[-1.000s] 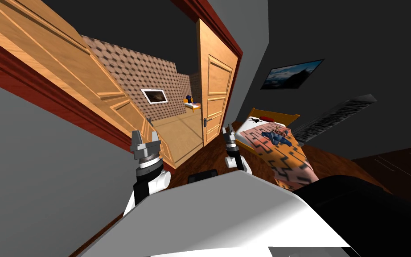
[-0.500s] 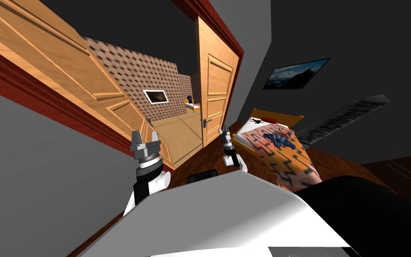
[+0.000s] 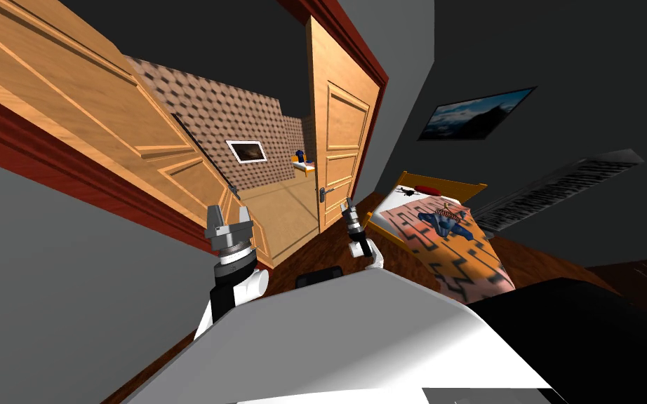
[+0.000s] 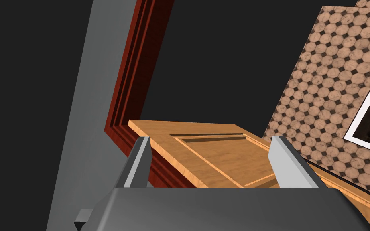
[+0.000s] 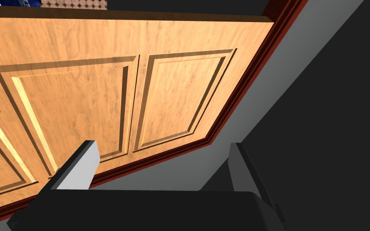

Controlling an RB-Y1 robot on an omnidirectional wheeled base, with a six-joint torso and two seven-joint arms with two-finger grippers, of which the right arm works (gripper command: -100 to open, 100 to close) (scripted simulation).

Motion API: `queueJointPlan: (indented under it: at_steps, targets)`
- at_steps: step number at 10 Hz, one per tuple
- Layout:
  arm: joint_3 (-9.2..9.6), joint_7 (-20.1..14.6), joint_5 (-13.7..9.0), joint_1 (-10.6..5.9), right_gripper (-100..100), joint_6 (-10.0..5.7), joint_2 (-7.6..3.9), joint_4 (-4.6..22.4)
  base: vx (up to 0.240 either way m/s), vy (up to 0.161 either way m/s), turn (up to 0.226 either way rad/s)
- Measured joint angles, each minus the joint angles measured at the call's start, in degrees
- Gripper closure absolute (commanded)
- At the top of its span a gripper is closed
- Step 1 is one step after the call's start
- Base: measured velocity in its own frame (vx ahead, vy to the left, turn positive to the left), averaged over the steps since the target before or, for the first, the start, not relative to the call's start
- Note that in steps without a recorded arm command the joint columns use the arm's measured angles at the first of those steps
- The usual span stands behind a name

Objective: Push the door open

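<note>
step: approach, seemingly no contact | right gripper (image 3: 347, 205) released, fingers spread, near the wooden door (image 3: 339, 140) standing ajar ahead, by its lever handle (image 3: 323, 191) | left gripper (image 3: 228, 212) released, idle | next: I likely press the panel near the handle edge.

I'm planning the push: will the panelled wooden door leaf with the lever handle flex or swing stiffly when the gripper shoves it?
Likely swings as one stiff slab: the door leaf shows framed, solid-looking panels. It stands ajar, so no latch should resist. Its smooth face might let the thin-fingered right gripper slide.
</note>
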Motion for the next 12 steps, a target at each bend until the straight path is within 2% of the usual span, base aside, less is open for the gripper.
queueJointPlan:
  at_steps: [1, 2, 5, 9, 12]
  targets:
    - [0.15, -0.5, 0.3, -1.07, -100, 0.02, -0.31, 1.4, 0.032, -0.049, 0.03]
    - [0.35, -0.8, 0.5, -1.38, -100, -0.22, -0.31, 2.7, 0.032, -0.062, 0.043]
    - [0.55, -2.1, 1.3, -4.97, -100, 0.06, -1.04, 7.3, 0.047, -0.053, 0.035]
    - [0.9, -3.8, 2.2, -8.6, -100, -0.28, -1.85, 13.9, 0.044, -0.053, 0.036]
    - [1.25, -5.1, 2.9, -11.01, -100, 0.16, -2.43, 17.7, 0.043, -0.056, 0.037]
